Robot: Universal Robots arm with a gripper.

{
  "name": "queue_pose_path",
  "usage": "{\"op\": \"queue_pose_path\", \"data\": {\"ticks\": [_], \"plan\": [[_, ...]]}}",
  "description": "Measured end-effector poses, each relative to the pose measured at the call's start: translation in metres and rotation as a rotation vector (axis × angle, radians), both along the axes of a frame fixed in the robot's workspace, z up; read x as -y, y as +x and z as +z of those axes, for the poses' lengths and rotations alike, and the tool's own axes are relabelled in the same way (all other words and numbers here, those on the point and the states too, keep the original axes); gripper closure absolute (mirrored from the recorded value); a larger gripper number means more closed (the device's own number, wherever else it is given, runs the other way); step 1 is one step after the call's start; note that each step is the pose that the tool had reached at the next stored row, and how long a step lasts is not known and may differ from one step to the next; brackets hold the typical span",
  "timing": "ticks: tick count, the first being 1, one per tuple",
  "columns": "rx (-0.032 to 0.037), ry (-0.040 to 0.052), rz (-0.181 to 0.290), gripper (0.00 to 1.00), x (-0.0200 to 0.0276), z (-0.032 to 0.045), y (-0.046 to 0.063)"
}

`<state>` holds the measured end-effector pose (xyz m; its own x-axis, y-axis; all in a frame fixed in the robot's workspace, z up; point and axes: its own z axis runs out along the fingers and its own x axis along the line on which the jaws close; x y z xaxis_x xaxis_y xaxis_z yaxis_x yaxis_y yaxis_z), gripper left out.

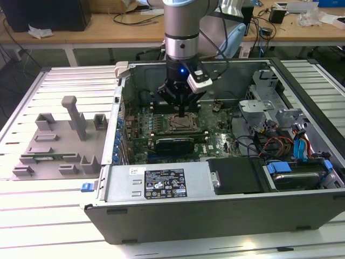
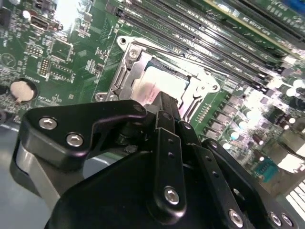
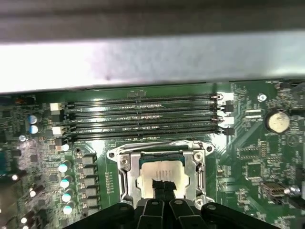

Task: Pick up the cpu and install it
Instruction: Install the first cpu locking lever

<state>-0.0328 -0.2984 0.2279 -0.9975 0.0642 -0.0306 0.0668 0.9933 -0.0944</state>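
First wrist view: gripper [image 3: 162,191] stands narrow directly over the socket [image 3: 162,174], fingertips at the cpu [image 3: 159,171] seated centrally within the frame, already in the socket; grasp unconfirmed.

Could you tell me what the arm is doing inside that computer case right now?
The arm's gripper is lowered into the open computer case, right over the socket frame on the motherboard. In both wrist views, the cpu lies flat inside that frame, with the fingertips directly above its silver top.
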Motion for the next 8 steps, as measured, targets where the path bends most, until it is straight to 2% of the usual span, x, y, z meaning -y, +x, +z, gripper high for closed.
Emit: {"op": "queue_pose_path", "data": {"ticks": [4, 8], "plan": [[-0.0001, -0.0003, 0.000, 0.89, 0.0000, 0.0101, 0.0000], [0.0002, 0.0000, 0.000, 0.89, 0.0000, 0.0106, 0.0000]]}}
